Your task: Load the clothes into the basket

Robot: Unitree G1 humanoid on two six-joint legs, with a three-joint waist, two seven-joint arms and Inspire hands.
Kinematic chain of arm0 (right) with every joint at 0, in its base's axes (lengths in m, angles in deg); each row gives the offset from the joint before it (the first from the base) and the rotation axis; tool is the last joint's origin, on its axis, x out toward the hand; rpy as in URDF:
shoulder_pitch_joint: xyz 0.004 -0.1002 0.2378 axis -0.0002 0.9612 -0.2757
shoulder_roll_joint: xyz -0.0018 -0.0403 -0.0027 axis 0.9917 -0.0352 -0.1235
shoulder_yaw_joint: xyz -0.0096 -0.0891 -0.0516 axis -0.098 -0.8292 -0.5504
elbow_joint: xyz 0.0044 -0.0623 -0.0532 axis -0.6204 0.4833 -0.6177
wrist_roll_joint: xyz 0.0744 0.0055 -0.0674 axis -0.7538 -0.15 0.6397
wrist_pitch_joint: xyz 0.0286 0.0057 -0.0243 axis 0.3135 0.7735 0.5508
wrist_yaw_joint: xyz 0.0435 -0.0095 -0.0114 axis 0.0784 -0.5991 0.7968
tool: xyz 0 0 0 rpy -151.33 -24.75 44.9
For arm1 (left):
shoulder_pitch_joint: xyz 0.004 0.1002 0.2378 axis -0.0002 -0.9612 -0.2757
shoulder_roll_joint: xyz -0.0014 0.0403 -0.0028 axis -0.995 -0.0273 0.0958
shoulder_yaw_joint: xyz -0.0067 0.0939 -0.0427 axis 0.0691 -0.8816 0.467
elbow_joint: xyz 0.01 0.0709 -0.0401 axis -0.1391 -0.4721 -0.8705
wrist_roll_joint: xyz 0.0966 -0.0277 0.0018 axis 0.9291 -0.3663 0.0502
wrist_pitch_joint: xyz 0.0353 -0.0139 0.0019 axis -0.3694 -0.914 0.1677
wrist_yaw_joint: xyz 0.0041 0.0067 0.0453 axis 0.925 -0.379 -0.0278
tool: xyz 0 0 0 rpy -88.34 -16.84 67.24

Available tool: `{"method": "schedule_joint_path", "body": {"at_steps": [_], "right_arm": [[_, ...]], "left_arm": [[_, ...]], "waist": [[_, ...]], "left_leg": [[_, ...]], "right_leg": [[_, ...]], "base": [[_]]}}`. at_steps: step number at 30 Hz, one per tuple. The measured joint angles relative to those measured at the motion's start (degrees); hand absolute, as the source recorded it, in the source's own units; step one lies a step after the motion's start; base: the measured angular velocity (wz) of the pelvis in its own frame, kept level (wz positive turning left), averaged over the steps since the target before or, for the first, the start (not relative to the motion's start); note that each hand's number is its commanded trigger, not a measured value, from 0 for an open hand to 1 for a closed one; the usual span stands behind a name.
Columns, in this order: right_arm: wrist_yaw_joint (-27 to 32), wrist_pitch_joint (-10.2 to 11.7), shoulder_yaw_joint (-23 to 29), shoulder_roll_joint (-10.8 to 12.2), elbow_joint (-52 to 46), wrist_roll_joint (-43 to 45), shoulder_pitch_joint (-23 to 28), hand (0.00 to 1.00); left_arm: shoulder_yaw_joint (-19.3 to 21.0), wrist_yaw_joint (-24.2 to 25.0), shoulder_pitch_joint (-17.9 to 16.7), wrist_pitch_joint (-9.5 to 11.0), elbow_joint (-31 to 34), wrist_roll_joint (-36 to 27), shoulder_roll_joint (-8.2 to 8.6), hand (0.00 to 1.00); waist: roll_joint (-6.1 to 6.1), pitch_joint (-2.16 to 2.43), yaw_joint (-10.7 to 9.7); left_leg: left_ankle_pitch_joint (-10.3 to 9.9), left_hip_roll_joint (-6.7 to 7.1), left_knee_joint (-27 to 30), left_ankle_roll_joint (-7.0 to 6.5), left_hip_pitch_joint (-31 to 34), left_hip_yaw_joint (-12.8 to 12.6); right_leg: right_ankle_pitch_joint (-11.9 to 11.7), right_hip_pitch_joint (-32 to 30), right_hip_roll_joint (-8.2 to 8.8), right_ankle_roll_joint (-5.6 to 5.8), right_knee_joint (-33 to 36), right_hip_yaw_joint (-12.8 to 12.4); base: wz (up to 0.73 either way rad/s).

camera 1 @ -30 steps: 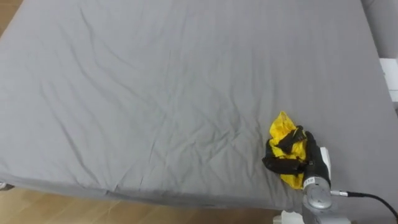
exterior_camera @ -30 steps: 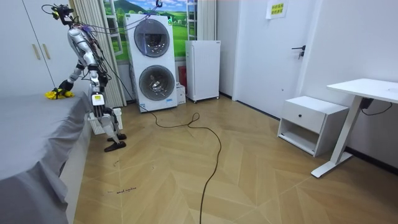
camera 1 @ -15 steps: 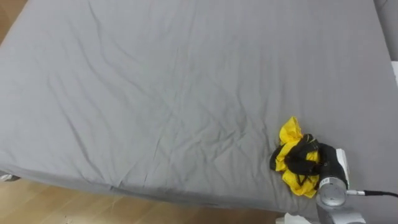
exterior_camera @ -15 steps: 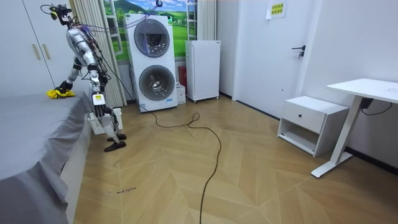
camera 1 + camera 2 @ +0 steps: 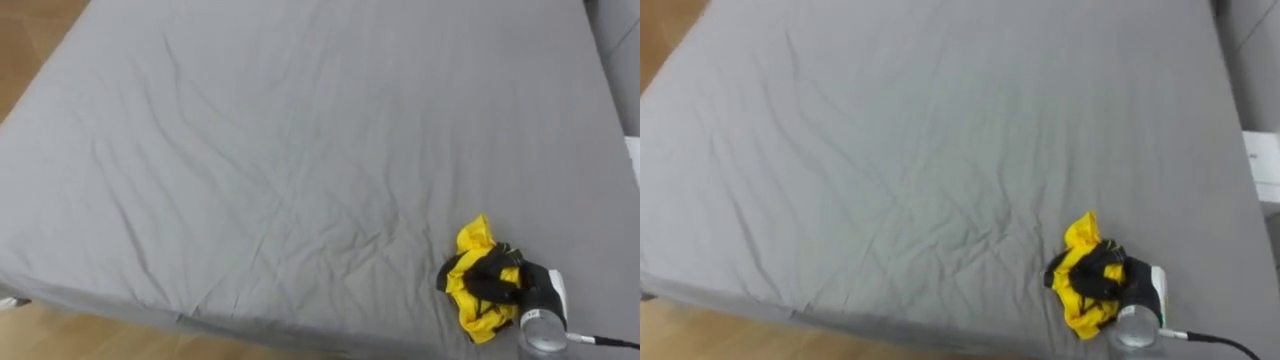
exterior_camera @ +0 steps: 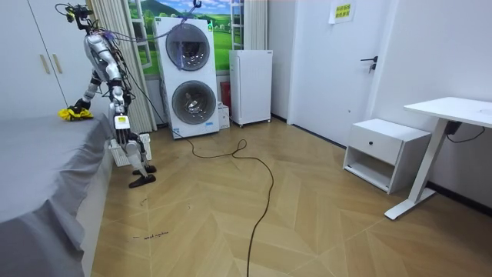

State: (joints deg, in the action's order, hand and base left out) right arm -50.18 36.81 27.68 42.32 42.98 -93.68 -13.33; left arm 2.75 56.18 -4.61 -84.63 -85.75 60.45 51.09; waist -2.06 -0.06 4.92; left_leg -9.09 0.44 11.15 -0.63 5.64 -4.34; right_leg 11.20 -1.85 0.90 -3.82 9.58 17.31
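A crumpled yellow garment (image 5: 472, 272) lies on the grey bed sheet (image 5: 300, 150), near the bed's front edge at the right. My right hand (image 5: 497, 284) rests on it, the dark fingers curled into the cloth so that yellow folds stick out above and below them. The garment (image 5: 1076, 276) and the right hand (image 5: 1106, 279) sit likewise in the right eye view. In the room view I stand bent over the bed's edge, right arm stretched to the yellow garment (image 6: 71, 114). My left hand (image 6: 120, 123) hangs at my side.
A white slatted object (image 6: 117, 152) stands on the floor by my legs. A white piece of furniture (image 5: 1266, 165) stands past the bed's right edge. Stacked washing machines (image 6: 188, 77) and a small fridge (image 6: 250, 86) line the far wall.
My right hand's fingers have stayed curled into the yellow garment, bunching it up. The eye views have shifted a little over the bed.
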Motion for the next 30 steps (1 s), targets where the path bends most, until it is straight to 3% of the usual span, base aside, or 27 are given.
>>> {"method": "schedule_joint_path", "body": {"at_steps": [5, 12, 18, 22, 30], "right_arm": [[-0.34, -0.53, 1.67, -0.04, -8.93, -0.47, 3.79, 1.00], [-0.46, -0.65, 9.34, -0.33, -18.06, 0.73, 5.61, 1.00], [-1.10, -0.79, 14.31, -1.28, -18.28, 0.28, 7.51, 1.00], [-1.79, -2.64, 14.82, -1.37, -18.29, -0.12, 9.62, 1.00], [-2.10, -3.82, 17.93, -1.49, -16.19, -0.46, 11.53, 1.00]], "left_arm": [[2.07, -0.74, -0.44, 0.00, 2.20, 0.38, -0.05, 0.00], [4.44, 0.60, -0.40, 0.02, 2.50, 2.06, 0.11, 0.00], [4.65, 1.88, -0.82, -0.94, 2.17, 3.33, 0.16, 0.00], [5.67, 1.99, -1.62, -2.37, 1.92, 3.38, 0.05, 0.00], [7.81, 2.76, -3.09, -3.52, 2.01, 3.90, -0.08, 0.00]], "waist": [[-1.43, 0.04, -2.81], [-1.04, -0.09, -5.49], [-0.92, -0.03, -7.12], [-1.00, -0.08, -8.02], [-1.37, -0.15, -9.70]], "left_leg": [[-0.06, -0.09, -0.51, -0.09, -3.32, -3.71], [-0.12, 0.03, -1.79, -0.17, -7.79, -5.16], [-0.19, -0.06, -2.07, -0.23, -9.93, -7.51], [-0.19, -0.25, -2.58, -0.22, -10.85, -8.31], [-0.66, -0.71, -2.87, 0.13, -11.35, -11.47]], "right_leg": [[0.15, 2.36, 0.14, 0.45, 0.03, -2.35], [0.14, 3.99, 0.05, 0.83, 0.10, -6.54], [0.02, 4.96, -0.14, 0.93, 0.28, -9.40], [-0.06, 4.87, -0.51, 0.80, 0.46, -11.72], [-0.13, 4.45, -1.12, 0.69, 0.21, -14.25]], "base": [[-0.23], [-0.32], [-0.24], [-0.29], [-0.18]]}}
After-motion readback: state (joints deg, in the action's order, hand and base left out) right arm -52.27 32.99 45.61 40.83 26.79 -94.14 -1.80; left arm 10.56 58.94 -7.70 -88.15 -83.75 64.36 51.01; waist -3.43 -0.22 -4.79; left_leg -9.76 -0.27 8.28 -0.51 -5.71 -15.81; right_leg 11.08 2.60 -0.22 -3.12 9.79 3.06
